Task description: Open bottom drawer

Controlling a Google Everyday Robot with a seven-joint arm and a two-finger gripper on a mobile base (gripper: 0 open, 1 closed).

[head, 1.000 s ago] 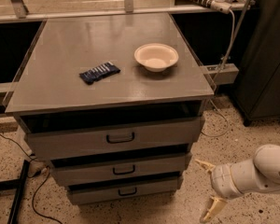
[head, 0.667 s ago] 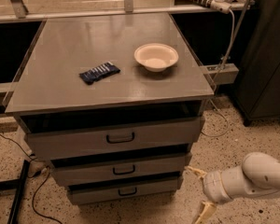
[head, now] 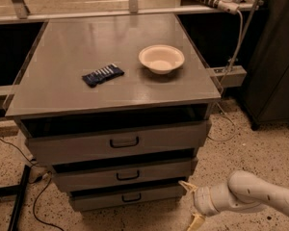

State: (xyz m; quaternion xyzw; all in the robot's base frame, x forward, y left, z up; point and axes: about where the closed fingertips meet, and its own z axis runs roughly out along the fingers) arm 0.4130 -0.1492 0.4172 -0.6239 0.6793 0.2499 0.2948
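Note:
The bottom drawer (head: 127,197) is the lowest of three grey metal drawers in the cabinet, with a small black loop handle (head: 131,197) on its flat front. It looks pushed in about as far as the two above it. My gripper (head: 191,203) is low at the right, just off the drawer's right end, with my white arm (head: 253,196) reaching in from the lower right. Its two yellowish fingers (head: 187,186) are spread apart, one up and one down, and hold nothing. It does not touch the handle.
The middle drawer (head: 123,174) and the wide top drawer (head: 118,142) sit above. On the cabinet top (head: 62,93) lie a dark blue packet (head: 102,74) and a white bowl (head: 161,58). Cables run over the speckled floor at left (head: 36,196). A dark cabinet (head: 274,57) stands at right.
My gripper and arm have moved left across the floor, closer to the right end of the bottom drawer. The drawers have not moved.

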